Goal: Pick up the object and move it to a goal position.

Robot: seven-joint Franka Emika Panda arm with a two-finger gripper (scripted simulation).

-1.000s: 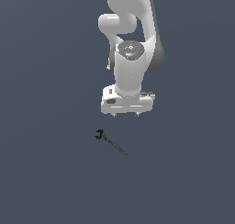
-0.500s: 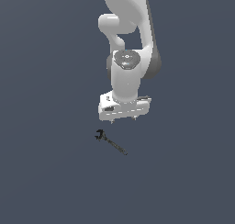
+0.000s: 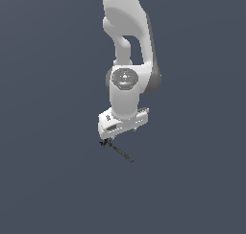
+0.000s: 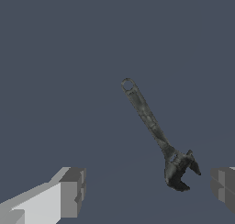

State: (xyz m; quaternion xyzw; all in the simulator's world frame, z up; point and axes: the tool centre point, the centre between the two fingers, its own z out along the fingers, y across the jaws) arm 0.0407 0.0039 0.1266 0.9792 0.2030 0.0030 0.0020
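The object is a small dark grey wrench (image 3: pixel 118 152) lying flat on the dark grey floor, its jawed head toward the exterior view's left. My gripper (image 3: pixel 121 134) hangs just above the head end and does not touch it. In the wrist view the wrench (image 4: pixel 150 121) lies slanted, its ring end far from me. Its jawed head sits between my two grey fingers (image 4: pixel 71 191), nearer to one of them. The gripper (image 4: pixel 147 191) is open and empty.
The white arm (image 3: pixel 126 46) reaches down from the top of the exterior view. The plain dark grey floor (image 3: pixel 53 180) surrounds the wrench with no other objects in view.
The arm has come down and shifted toward the exterior view's left, and the hand has turned. It now hangs right over the wrench's head. The wrench has not moved.
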